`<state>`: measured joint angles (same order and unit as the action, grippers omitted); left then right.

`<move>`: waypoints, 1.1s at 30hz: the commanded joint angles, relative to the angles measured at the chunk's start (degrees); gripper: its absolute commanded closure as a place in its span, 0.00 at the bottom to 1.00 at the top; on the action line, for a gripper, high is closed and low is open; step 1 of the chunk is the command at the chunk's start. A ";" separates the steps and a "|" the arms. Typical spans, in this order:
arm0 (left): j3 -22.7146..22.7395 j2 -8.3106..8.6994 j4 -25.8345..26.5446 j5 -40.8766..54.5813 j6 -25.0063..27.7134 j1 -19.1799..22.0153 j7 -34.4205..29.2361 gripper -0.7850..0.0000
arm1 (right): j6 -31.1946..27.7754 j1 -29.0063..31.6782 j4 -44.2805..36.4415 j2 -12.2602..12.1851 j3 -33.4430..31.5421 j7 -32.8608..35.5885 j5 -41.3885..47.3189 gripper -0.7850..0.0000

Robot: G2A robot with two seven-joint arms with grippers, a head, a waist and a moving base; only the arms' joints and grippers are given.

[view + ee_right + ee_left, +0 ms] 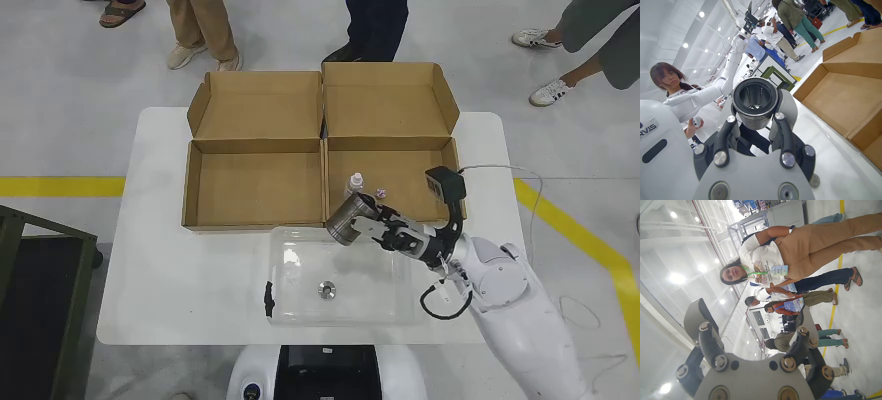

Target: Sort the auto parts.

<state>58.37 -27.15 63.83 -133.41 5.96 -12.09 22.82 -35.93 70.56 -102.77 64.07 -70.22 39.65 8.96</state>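
The right gripper (755, 110) is clamped on a metal cylinder (751, 119), a short, thick, hollow sleeve of smooth grey steel. It has a black ring around its open end and rows of tiny balls running down the inside of the bore. The pads press on its round outer wall from both sides. Seen from above, the cylinder hangs over the far edge of a clear plastic tray (300, 243), right at the near wall of the right cardboard box (410, 170) and close to where that box meets the left cardboard box (255, 188). Both boxes are shallow, plain brown and open, with their lids folded back, on a smooth white table (160, 250). A small metal ring (326, 290) lies in the tray, and a thin black piece (268, 298) lies at its left edge. A small white bottle-shaped part (354, 184) and a tiny pale piece (381, 190) sit in the right box. The left gripper (750, 313) is up in the air, its flat metal fingers wide apart with nothing between them.
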 commanded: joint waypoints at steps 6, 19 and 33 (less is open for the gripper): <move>0.00 0.00 0.00 0.00 0.00 0.00 0.00 0.00 | 0.53 -0.78 0.62 0.10 0.28 -0.74 0.30 1.00; 0.00 0.00 0.00 0.00 0.00 0.00 0.00 0.00 | 6.08 -3.92 2.73 1.47 5.88 -8.67 -12.17 1.00; 0.00 0.00 0.00 0.00 0.00 0.00 0.00 0.00 | 16.87 -8.65 5.17 3.89 14.73 -20.13 -37.44 1.00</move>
<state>58.37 -27.15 63.83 -133.41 5.96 -12.09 22.82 -20.02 62.25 -97.60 67.82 -56.05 19.81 -26.57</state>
